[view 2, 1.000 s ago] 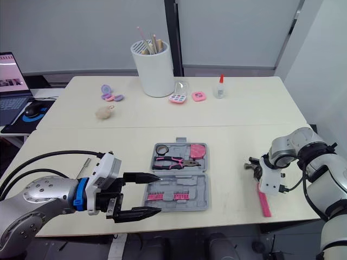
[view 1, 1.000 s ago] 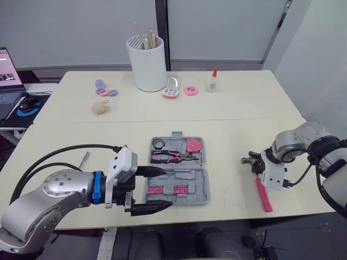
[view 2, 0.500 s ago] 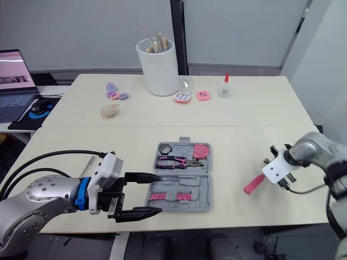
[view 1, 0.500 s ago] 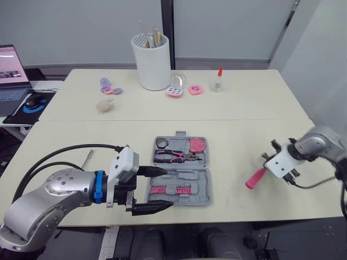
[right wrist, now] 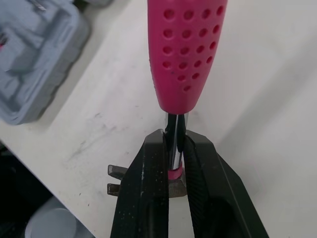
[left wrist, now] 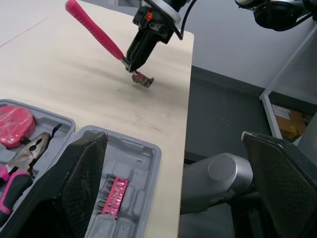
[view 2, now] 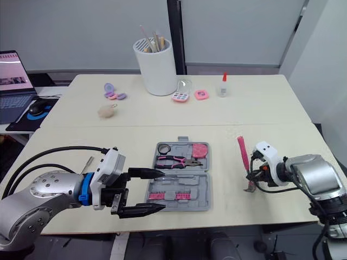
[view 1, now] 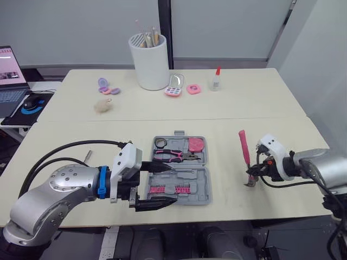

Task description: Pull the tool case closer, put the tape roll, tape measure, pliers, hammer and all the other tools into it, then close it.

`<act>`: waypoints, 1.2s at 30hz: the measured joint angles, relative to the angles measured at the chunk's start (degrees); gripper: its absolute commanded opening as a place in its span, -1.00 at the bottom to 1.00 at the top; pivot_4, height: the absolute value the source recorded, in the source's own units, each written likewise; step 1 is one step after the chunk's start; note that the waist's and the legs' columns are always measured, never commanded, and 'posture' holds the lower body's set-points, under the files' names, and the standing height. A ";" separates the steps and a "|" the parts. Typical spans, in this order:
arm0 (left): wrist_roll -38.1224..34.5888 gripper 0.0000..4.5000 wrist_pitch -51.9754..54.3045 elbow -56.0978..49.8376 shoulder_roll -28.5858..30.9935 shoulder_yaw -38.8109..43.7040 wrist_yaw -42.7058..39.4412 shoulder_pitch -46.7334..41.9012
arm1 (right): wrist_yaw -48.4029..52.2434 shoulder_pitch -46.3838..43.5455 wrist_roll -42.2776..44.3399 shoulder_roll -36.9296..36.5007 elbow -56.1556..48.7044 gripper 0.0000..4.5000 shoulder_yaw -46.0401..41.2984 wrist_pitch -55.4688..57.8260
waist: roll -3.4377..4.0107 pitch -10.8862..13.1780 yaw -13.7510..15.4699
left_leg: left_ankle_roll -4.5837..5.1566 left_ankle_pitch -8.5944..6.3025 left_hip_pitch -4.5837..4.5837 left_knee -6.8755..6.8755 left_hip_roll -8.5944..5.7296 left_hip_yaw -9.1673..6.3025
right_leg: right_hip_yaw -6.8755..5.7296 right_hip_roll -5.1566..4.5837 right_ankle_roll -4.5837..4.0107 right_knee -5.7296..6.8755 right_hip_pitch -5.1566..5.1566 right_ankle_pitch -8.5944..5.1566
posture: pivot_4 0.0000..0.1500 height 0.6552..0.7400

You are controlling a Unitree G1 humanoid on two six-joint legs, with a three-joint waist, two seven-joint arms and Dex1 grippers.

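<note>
The grey tool case (view 1: 198, 179) lies open at the table's near middle, holding a tape roll (view 1: 159, 142), pink-handled pliers (view 1: 172, 156), a pink tape measure (view 1: 195, 144) and pink bits (view 1: 162, 189). My left gripper (view 1: 162, 185) is open at the case's left front corner, one finger over the front tray. Right of the case, my right gripper (right wrist: 174, 148) is shut on the metal neck of the hammer (view 1: 243, 146). Its pink handle points up and away, and its head (view 1: 251, 181) is down by the tabletop. The hammer (left wrist: 94, 27) also appears in the left wrist view.
A small metal tool (view 1: 88, 157) lies left of the case. At the back stand a white cup of sticks (view 1: 151, 62), a glue bottle (view 1: 216, 79), small pink and purple compacts (view 1: 192, 89) and a fluffy ball (view 1: 102, 106). A laptop (view 1: 8, 70) sits far left.
My right gripper has swung the hammer round and brought it left toward the case; its handle lay on the table pointing toward me and now points up and away. The left gripper stays put.
</note>
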 measured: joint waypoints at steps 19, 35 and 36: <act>0.38 1.00 -0.16 0.94 -1.64 -0.22 1.19 -2.21 | -21.47 7.13 -0.41 9.83 -2.80 -0.17 -1.56 -5.91 | -0.05 -0.03 0.62 | 0.00 0.00 -0.74 0.04 0.00 -0.01 | 0.01 0.31 0.10 -0.04 -0.69 0.04 | 1.00 1.00; -2.32 1.00 -2.69 -0.04 -3.30 0.43 0.44 -1.48 | -12.33 24.58 3.95 1.03 -10.52 0.98 -10.30 -34.36 | -0.08 -0.05 0.66 | 0.00 0.00 -0.70 0.05 -0.01 0.00 | 0.00 0.36 0.15 -0.08 -0.65 0.02 | 1.00 1.00; -2.32 1.00 -2.86 -0.02 -3.30 0.43 0.16 -1.67 | -12.05 24.76 3.95 1.03 -10.33 0.98 -10.66 -36.33 | -0.08 -0.05 0.59 | 0.00 0.00 -0.69 0.05 -0.01 0.00 | 0.01 0.36 0.15 -0.08 -0.65 0.02 | 1.00 1.00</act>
